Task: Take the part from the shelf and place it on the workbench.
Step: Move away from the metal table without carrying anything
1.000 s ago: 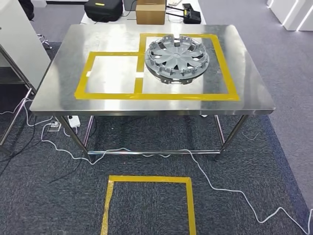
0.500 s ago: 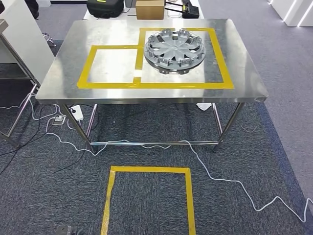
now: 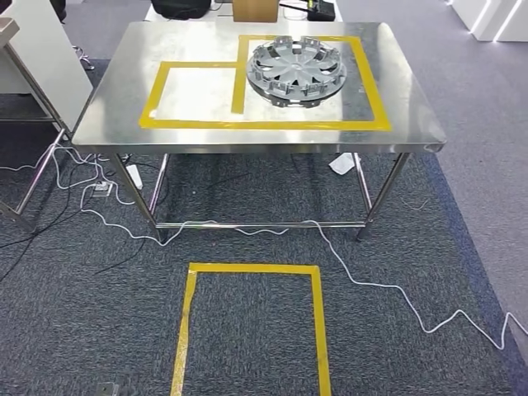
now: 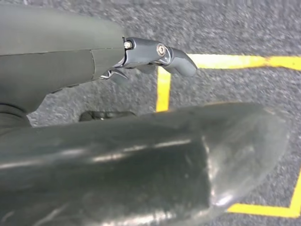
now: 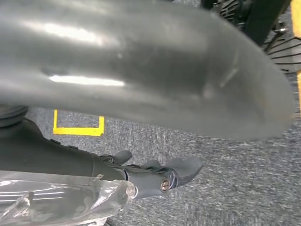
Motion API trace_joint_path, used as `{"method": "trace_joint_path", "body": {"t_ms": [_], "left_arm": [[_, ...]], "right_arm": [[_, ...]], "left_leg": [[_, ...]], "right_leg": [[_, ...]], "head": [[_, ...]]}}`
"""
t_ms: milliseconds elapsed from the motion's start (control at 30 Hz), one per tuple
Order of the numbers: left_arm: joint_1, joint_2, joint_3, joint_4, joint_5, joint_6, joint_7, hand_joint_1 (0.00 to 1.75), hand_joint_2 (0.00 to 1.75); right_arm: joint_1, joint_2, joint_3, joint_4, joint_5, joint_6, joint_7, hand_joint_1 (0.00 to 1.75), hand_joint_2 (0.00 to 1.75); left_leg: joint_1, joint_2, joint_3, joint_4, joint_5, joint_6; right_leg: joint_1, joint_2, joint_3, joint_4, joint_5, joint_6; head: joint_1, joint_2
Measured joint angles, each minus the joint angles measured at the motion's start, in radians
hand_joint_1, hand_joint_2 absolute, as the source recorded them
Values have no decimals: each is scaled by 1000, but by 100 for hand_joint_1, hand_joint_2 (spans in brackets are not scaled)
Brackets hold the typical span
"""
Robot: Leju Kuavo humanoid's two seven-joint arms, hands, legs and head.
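Part (image 3: 294, 65) lies on workbench (image 3: 411, 99); left hand (image 4: 156, 54) and right hand (image 5: 160, 174) hang empty, fingers apart.

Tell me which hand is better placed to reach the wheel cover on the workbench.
Right, but only slightly: the wheel cover lies on the right half of the workbench. The left hand and right hand hang empty over the carpet.
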Motion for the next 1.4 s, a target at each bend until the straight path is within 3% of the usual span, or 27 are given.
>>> {"method": "trace_joint_path", "body": {"t_ms": [67,133,167,200,233,300,367,400,467,500,567,633,667,733,767,833,900,933,1000,1067,1133,1167,1200,1267,1300,1333,1400], "left_arm": [[1,2,1,0,1,1,2,0,0],[1,2,1,0,2,2,3,0,0],[1,2,1,0,2,2,3,0,0],[1,2,1,0,2,2,4,0,0],[1,1,1,1,1,2,4,0,0],[1,-1,1,1,0,0,5,0,0],[-1,-3,1,1,-4,-5,0,0,0],[-3,-5,1,1,-6,-8,-4,0,0],[-4,-8,1,1,-7,-12,-11,0,0],[-3,-9,1,1,-8,-13,-13,0,0],[-1,-11,1,1,-8,-15,-16,0,0],[-2,-14,1,2,-8,-16,-17,0,0],[-3,-15,1,2,-8,-17,-18,0,0],[-4,-16,0,2,-9,-17,-19,0,0],[-4,-16,0,2,-10,-16,-20,0,0],[-6,-16,0,2,-12,-16,-21,0,0],[-12,-17,-1,2,-13,-15,-25,0,0],[-13,-17,-1,2,-13,-15,-27,0,0],[-9,-16,-1,2,-14,-14,-30,0,0],[-4,-14,0,2,-13,-14,-32,0,0],[-4,-11,0,2,-13,-14,-35,0,0],[-4,-10,0,2,-13,-14,-36,0,0],[-4,-9,0,2,-13,-14,-36,0,0],[-4,-8,0,2,-13,-14,-36,0,0],[-4,-8,0,2,-13,-14,-36,0,0],[-4,-8,0,2,-13,-14,-36,0,0],[-6,-6,0,2,-13,-14,-37,0,0]], "right_arm": [[5,-3,1,0,1,0,0,0,0],[5,-4,2,0,2,0,-1,0,0],[4,-4,2,0,2,0,-4,0,0],[4,-5,2,0,1,0,-9,0,0],[3,-6,2,0,0,0,-16,0,0],[1,-8,4,0,3,4,-32,0,0],[0,-10,11,0,18,13,-43,0,0],[1,-10,18,0,29,18,-45,0,0],[5,-10,30,1,48,25,-44,0,0],[5,-10,36,1,55,27,-43,0,0],[6,-10,47,1,61,29,-41,0,0],[7,-10,53,1,62,29,-39,0,0],[8,-10,53,1,60,28,-34,0,0],[7,-10,53,1,52,27,-22,0,0],[6,-10,53,1,48,25,-17,0,0],[3,-10,53,1,43,21,-15,0,0],[1,-10,53,1,42,18,-12,0,0],[1,-10,53,1,43,17,-9,0,0],[5,-11,53,2,43,16,-3,0,0],[11,-12,53,2,43,15,1,0,0],[13,-12,53,4,43,16,2,0,0],[11,-12,53,4,43,16,2,0,0],[10,-12,53,5,42,15,1,0,0],[8,-12,53,5,42,15,1,0,0],[7,-12,53,5,42,15,1,0,0],[4,-12,53,5,42,15,1,0,0],[-3,-12,53,5,42,15,1,0,0]], "left_leg": [[2,2,-22,0,21,13],[1,3,-48,1,43,18],[0,3,-61,2,54,17],[0,3,-75,4,64,16],[0,3,-90,6,75,14],[0,-3,-116,10,95,6],[-2,-13,-132,12,115,-5],[-2,-17,-136,12,126,-11],[0,-26,-142,9,142,-22],[2,-28,-149,17,130,-29],[4,-24,-171,78,48,-40],[6,-18,-200,205,-56,-49],[7,-17,-208,264,-77,-52],[7,-16,-186,310,-43,-54],[7,-15,-152,284,-10,-54],[6,-13,-40,148,3,-48],[3,-11,43,18,-31,-33],[0,-11,55,-12,-39,-24],[-2,-9,40,-17,-23,-6],[0,-5,16,-19,3,10],[-1,-4,-15,-18,30,17],[-1,-4,-32,-17,44,16],[-2,-4,-49,-16,58,15],[0,-4,-83,-15,85,10],[1,-5,-97,-14,97,6],[0,-6,-110,-11,109,0],[-1,-7,-124,-7,129,-11]], "right_leg": [[-3,1,-29,86,-88,11],[-4,1,-59,223,-179,17],[-4,1,-62,272,-194,19],[-4,1,-50,289,-185,19],[-4,1,-19,270,-159,18],[-6,15,88,139,-118,13],[-8,40,178,0,-127,9],[-7,49,195,-32,-138,6],[-5,37,182,-35,-129,-7],[-6,29,173,-35,-120,-17],[-10,11,148,-37,-96,-34],[-8,-2,119,-35,-71,-38],[-7,-8,103,-34,-57,-37],[-7,-17,65,-28,-30,-34],[-7,-19,46,-24,-18,-32],[-5,-21,15,-15,3,-26],[-3,-21,-3,-11,29,-16],[-3,-21,-8,-14,42,-10],[-7,-19,-15,-20,55,1],[-10,-11,-33,28,-10,11],[-12,-4,-63,155,-123,18],[-12,-3,-72,223,-159,20],[-12,-3,-71,271,-169,21],[-13,-2,-17,265,-126,21],[-14,-1,37,208,-100,22],[-15,3,102,126,-96,22],[-14,12,194,-11,-122,15]], "head": [[3,0],[5,0],[5,0],[5,0],[5,0],[5,0],[4,0],[4,0],[6,0],[5,0],[-2,0],[-7,0],[-7,0],[-7,0],[-7,0],[-7,0],[-7,0],[-6,0],[-7,0],[-4,0],[1,0],[2,0],[2,0],[2,0],[3,0],[3,0],[2,0]]}}
